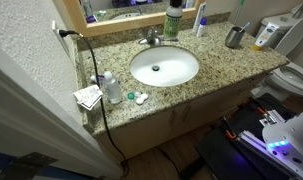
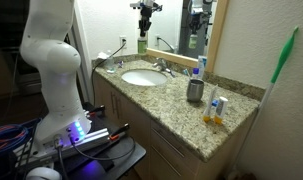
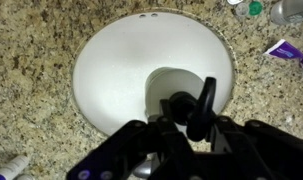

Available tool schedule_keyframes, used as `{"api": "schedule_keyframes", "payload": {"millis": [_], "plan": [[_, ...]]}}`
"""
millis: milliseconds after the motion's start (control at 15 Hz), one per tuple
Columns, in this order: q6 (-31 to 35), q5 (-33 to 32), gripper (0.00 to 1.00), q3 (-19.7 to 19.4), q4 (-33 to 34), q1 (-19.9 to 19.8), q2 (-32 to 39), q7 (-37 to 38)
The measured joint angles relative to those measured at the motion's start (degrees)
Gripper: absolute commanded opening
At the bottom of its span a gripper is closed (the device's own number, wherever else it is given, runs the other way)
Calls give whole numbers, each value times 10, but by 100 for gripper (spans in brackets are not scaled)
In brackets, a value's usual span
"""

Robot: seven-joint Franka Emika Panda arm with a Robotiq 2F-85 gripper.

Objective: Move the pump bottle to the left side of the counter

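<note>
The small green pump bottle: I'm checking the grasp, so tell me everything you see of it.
The small green translucent pump bottle has a darker pump top. It hangs upright, apparently gripped at the top by the black gripper, lifted off the speckled granite counter, above the oval white sink basin. Nothing else touches it.

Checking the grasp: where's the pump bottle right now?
The pump bottle is in the gripper, above the sink in the wrist view. In an exterior view it shows near the faucet, beside the white bottle.
</note>
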Motion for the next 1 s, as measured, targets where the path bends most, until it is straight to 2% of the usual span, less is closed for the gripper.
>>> {"api": "schedule_keyframes", "payload": {"millis": [67, 133, 267, 400, 467, 667, 800, 1000], "plan": [[-4, -19, 8, 5, 26, 15, 24, -6], [-4, -39, 31, 8, 53, 31, 48, -10], [-4, -51, 31, 10, 98, 54, 85, -18], [-5, -53, 31, 10, 119, 59, 100, -23], [-6, -53, 8, 9, 123, 58, 101, -26], [-8, -52, 8, 9, 127, 57, 103, -31], [-6, -52, 8, 16, 137, 63, 118, -65], [3, -69, 8, 22, 194, 90, 165, -120]]}}
